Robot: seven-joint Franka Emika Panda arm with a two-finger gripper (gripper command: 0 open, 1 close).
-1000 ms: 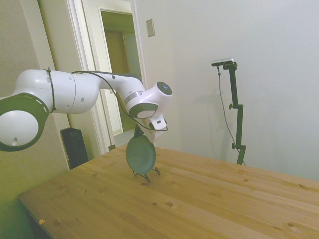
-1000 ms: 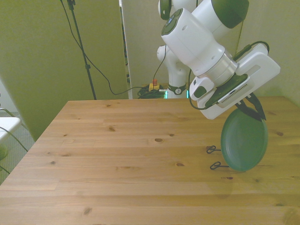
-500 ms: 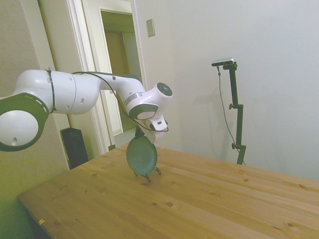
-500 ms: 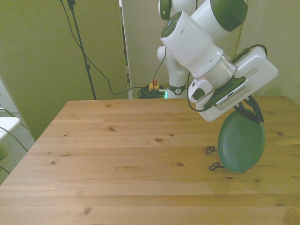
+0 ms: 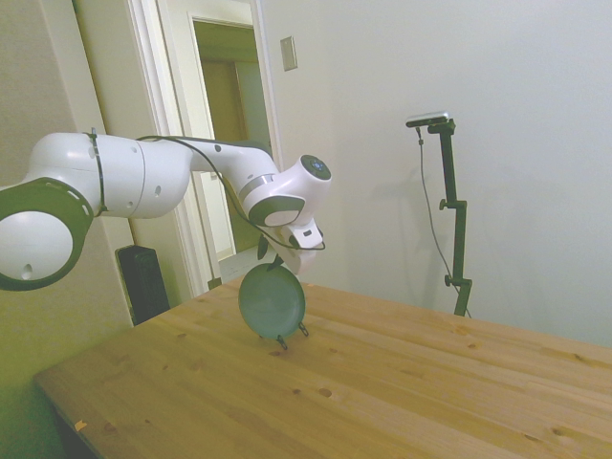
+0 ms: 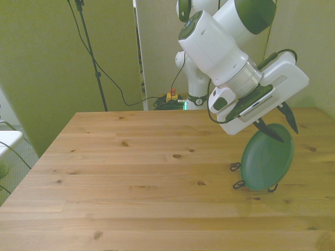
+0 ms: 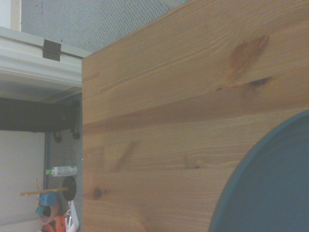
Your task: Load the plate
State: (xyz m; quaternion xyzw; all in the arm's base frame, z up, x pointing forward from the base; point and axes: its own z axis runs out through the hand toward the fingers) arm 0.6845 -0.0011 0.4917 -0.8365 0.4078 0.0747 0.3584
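Standing the plate on edge

Standing nearly upright, the plate is being cradled by a small wire rack on the table. The gripper is being held spread just above its rim. Rigid, breakable and smooth, it is best pinched at the top edge.

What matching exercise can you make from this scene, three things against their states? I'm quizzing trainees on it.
Things:
1. round teal-green plate
2. small black wire rack
3. black two-finger hand

States:
A. open, just above the top rim
B. standing on the wooden table, cradling a lower edge
C. upright on its edge

Pairs: 1-C, 2-B, 3-A
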